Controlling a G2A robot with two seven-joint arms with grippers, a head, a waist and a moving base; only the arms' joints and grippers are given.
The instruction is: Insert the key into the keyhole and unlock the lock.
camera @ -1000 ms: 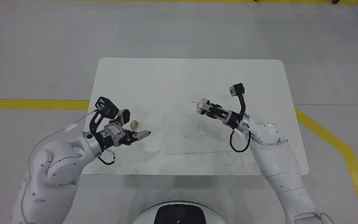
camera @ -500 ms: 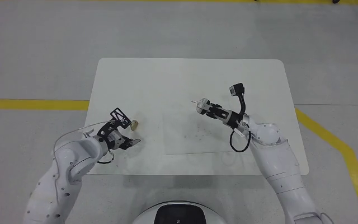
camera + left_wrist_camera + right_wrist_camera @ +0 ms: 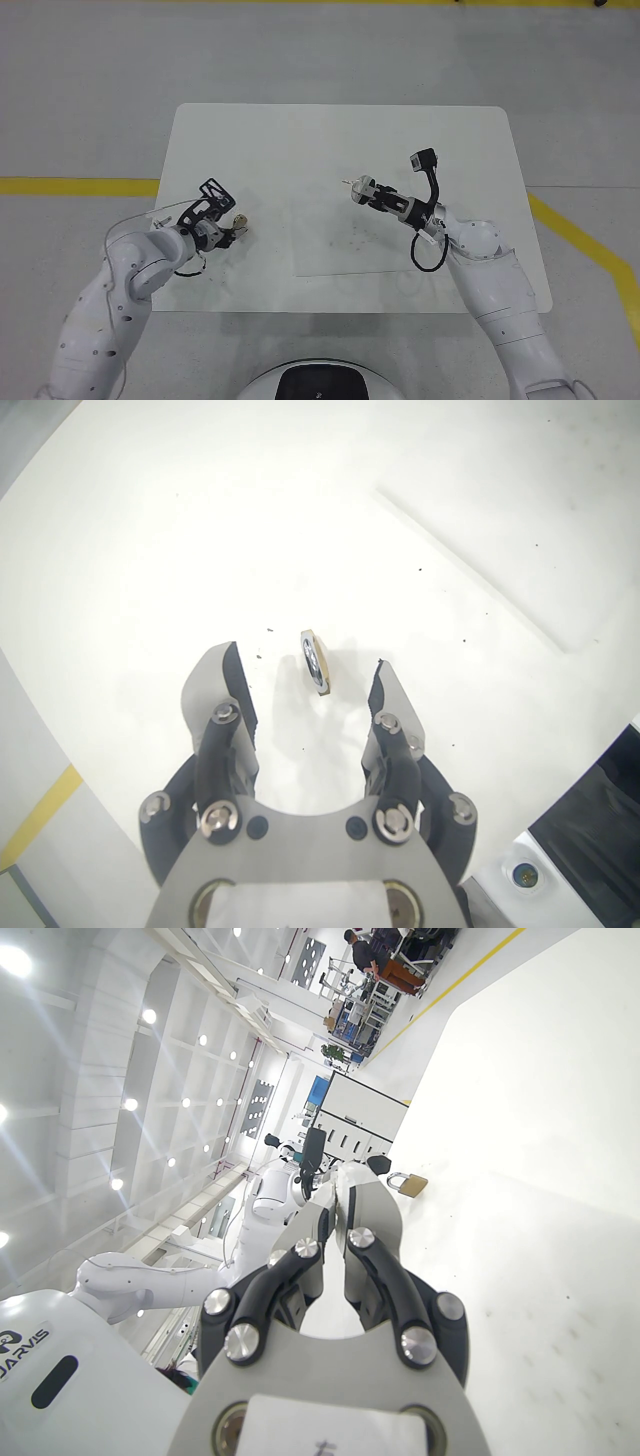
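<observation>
left jaws open, padlock (image 3: 316, 662) just ahead on table (image 3: 300, 140) | right jaws clamp key (image 3: 347, 182), well apart

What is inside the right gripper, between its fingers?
The right gripper is shut on the key; a thin tip sticks out past it in the top view. Its fingers cover the rest of the key.

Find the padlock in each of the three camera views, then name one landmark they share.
Top view: padlock on the left part of the table, at the left gripper.
Left wrist view: padlock between the open left gripper's jaws.
Right wrist view: padlock on the table beyond the shut right gripper.
Shared landmark: the left gripper beside it.
</observation>
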